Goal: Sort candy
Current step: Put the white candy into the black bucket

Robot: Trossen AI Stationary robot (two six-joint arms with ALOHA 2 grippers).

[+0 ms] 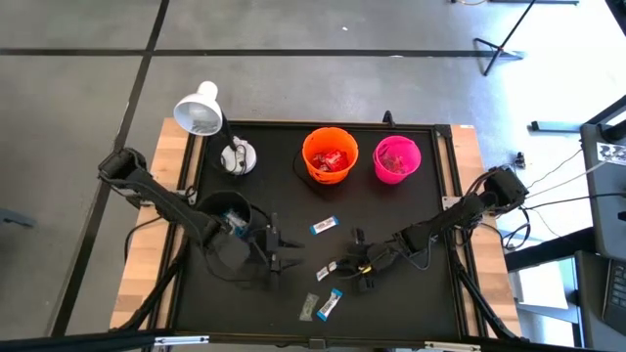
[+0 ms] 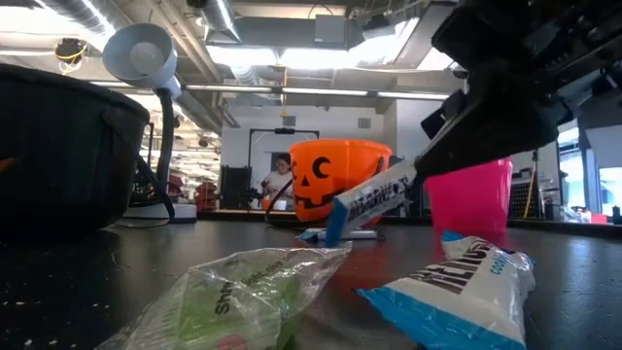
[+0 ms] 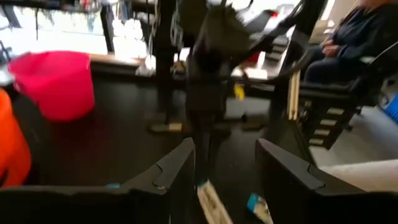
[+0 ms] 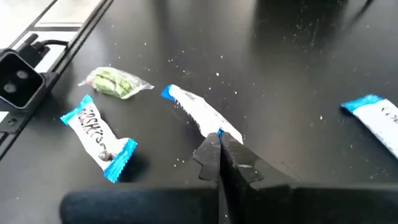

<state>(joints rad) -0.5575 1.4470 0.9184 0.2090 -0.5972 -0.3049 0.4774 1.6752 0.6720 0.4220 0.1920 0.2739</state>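
Candy bar (image 4: 202, 115) is lying with its long axis slanting off to the left from our right fingers (image 4: 219, 144), which are clamping shut on its near end, while our left fingers (image 3: 227, 171) are waiting open.

Blue-and-white candy bar (image 4: 202, 115) tilted, one end pinched in the right pincer (image 4: 219, 144); three others lie nearby.

The bench (image 1: 430, 293) has a black top with pale wood edges; on it stand an orange bucket (image 1: 329, 156) printed with a black jack-o'-lantern face, a pink bucket (image 1: 396, 159) just beside the orange bucket, and a black bucket (image 1: 227, 235) well apart from it. The candy bar (image 4: 202, 115) pinched in the dark right tool (image 4: 219, 146) is white with blue ends. Near it lie a blue-and-white bar (image 4: 99, 138) with dark lettering and a clear wrapper with green contents (image 4: 115, 82); the lamp (image 1: 200, 110) is white.
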